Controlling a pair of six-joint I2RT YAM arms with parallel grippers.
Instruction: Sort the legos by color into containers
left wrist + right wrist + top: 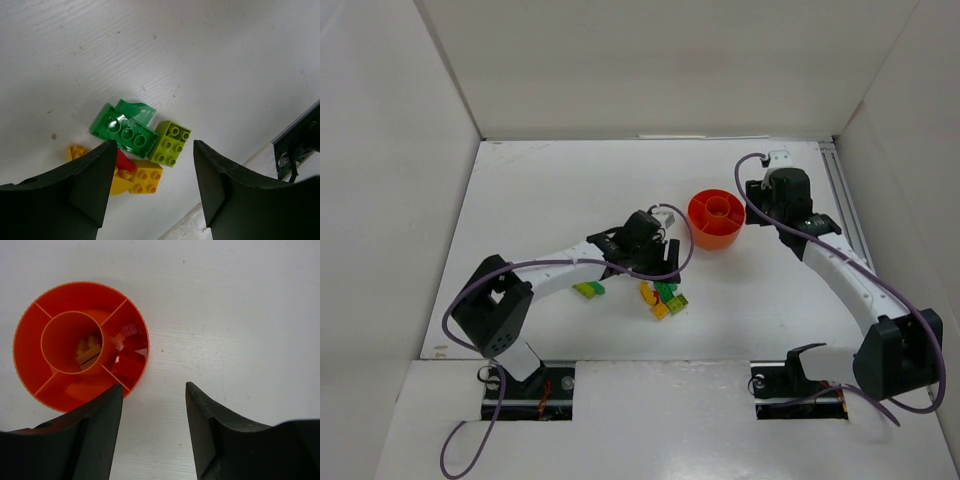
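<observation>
The orange dish (717, 218) stands at the centre right of the table. In the right wrist view the orange dish (30, 325) holds red bricks (131, 342) in its right compartment and a brown brick (88, 354) in its central cup. My right gripper (152, 387) is open and empty just beside the dish (765, 205). My left gripper (154, 150) is open and empty above a lego cluster (665, 298): a green brick (125, 131), a lime brick (171, 143), a yellow brick (145, 182) and a partly hidden red piece (123, 161).
A yellow and green pair of bricks (588, 289) lies left of the cluster. White walls enclose the table on the left, back and right. The raised front ledge (300, 135) is close to the cluster.
</observation>
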